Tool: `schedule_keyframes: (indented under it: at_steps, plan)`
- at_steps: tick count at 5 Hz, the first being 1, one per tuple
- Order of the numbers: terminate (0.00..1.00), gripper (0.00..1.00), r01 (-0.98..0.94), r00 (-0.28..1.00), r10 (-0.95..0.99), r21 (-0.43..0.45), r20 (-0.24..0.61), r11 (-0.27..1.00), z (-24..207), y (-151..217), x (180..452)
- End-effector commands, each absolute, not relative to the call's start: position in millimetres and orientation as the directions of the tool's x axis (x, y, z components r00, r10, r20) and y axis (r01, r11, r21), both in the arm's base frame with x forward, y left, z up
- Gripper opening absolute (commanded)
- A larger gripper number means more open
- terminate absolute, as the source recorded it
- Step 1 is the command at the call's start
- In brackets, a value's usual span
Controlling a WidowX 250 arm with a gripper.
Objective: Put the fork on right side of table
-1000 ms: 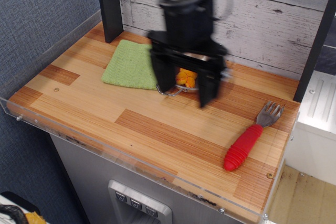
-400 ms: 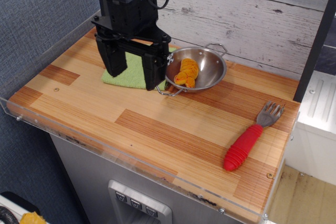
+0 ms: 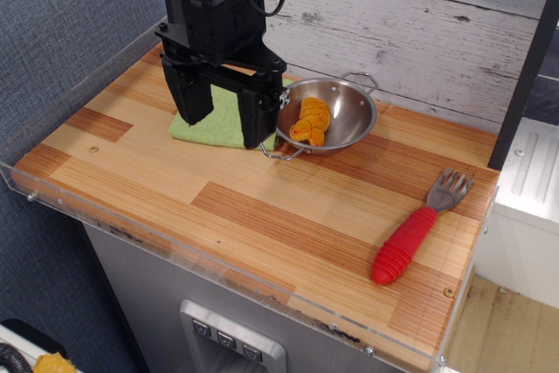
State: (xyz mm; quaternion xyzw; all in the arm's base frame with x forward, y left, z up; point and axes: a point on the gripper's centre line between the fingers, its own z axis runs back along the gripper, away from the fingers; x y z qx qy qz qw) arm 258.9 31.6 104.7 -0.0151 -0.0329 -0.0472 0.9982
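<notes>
The fork (image 3: 414, 235), with a thick ribbed red handle and silver tines, lies flat near the right edge of the wooden table (image 3: 262, 216), tines pointing to the back. My gripper (image 3: 224, 124) hangs at the back left over the green cloth (image 3: 220, 120). Its two black fingers stand apart and hold nothing. It is far from the fork.
A steel pan (image 3: 330, 114) with an orange-yellow item (image 3: 311, 121) in it sits just right of the gripper. A clear acrylic rim (image 3: 218, 270) edges the table front. A black post (image 3: 524, 67) stands at the back right, and a plank wall behind.
The gripper moved from in front of the pan leftward to over the green cloth, uncovering the pan. In the last half second it barely moved. The fork has not moved.
</notes>
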Motion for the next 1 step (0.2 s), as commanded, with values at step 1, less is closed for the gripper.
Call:
schedule_keyframes:
  at_steps: [1]
  plan:
    - [1.0,1.0,0.102,0.986,-0.1,-0.012,0.131,0.995,128.8,29.3,259.3]
